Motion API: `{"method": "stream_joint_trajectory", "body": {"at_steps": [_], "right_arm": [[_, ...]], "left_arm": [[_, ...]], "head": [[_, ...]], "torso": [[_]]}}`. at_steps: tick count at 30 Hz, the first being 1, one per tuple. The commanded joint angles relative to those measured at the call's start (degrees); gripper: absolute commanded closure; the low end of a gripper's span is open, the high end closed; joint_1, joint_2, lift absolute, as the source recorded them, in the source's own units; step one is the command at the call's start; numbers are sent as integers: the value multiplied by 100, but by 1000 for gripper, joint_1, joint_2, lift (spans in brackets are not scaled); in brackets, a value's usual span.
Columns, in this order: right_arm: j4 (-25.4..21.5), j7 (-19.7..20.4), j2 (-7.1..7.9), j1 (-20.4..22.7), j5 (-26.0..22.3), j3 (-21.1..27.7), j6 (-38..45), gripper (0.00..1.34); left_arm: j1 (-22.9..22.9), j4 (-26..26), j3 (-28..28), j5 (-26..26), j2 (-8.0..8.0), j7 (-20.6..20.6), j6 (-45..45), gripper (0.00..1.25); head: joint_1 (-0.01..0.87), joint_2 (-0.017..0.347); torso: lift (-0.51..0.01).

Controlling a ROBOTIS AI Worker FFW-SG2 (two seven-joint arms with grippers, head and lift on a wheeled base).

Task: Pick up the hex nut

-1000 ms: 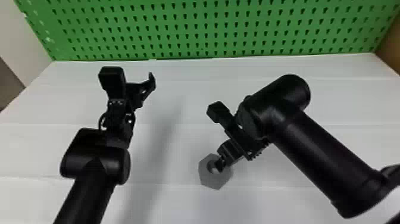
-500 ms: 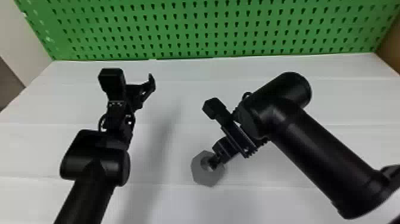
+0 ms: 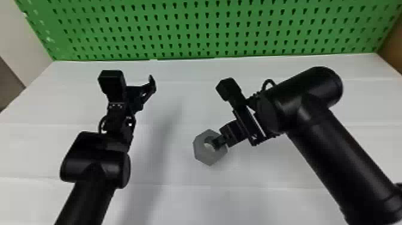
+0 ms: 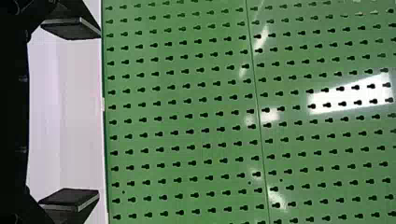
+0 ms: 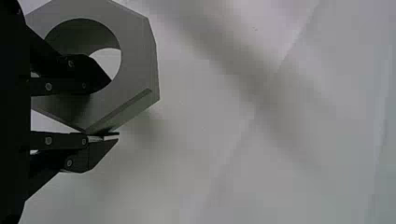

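The right gripper point(image 3: 220, 145) is pinching the hex nut point(image 3: 205, 156) by its wall, one finger sitting in the hole, the other pressing its outer side. The nut is held up over the middle of the white surface point(image 3: 239, 191), well apart from the far edge. Nearer the far left corner, the left gripper point(image 3: 139, 90) is holding its fingers wide apart.

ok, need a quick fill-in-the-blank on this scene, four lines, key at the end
One finger of the right gripper passes into the ____ of the nut.
The left gripper is ____, not shut.
The nut's outline has ____ sides.
The pegboard is ____ in colour.

Missing words: hole; open; six; green
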State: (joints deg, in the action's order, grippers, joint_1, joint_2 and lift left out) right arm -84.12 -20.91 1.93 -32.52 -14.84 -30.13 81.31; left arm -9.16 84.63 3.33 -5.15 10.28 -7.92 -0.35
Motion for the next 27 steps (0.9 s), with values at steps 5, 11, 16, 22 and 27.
{"method": "stream_joint_trajectory", "body": {"at_steps": [5,11,16,22,27], "right_arm": [[-465,0,-9,510,104,842,-652,1069],[-755,0,-26,756,139,1229,-1117,1069],[-896,8,-26,923,183,1466,-1469,1069],[-1089,26,-35,1169,201,1712,-2058,1070],[-1326,421,-26,1371,69,1888,-2480,1072]], "left_arm": [[19,1,1,-12,0,1,0,87],[37,1,1,-30,0,1,0,87],[46,1,1,-38,0,1,0,87],[55,1,1,-56,0,-8,0,87],[55,1,1,-56,0,1,0,87]], "head": [[785,149],[785,149],[785,149],[785,149],[785,149]], "torso": [[-83],[-83],[-83],[-83],[-83]]}}
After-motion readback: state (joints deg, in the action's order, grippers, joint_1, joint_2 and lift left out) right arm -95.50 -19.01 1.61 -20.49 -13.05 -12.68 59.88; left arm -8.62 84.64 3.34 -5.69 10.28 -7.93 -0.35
